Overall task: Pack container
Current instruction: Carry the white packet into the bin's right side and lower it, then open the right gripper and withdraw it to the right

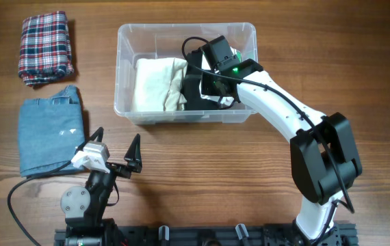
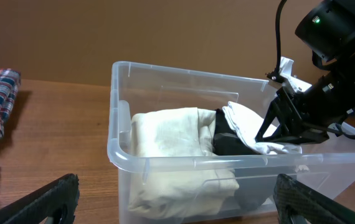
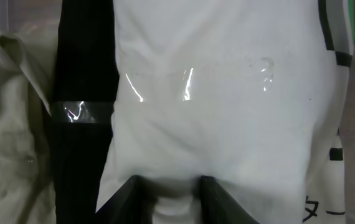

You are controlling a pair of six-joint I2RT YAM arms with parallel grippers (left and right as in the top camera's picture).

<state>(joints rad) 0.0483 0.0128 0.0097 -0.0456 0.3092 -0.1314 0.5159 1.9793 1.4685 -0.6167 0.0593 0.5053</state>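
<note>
1. Placing step: my right gripper [image 3: 168, 186] pinches a white packet [image 3: 227, 112] inside the container [image 1: 181, 26], at the tabletop's far edge
2. My left gripper [image 1: 118, 145] gapes empty
3. Next, I judge: let go, lift clear

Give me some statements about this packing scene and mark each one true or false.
1. The cream cloth lies inside the container. True.
2. The plaid cloth is in the container. False: it lies on the table, to the left of the container.
3. The left end effector is open and holds nothing. True.
4. The right end effector is empty. False: it is closed on the white bagged package, inside the container.
</note>
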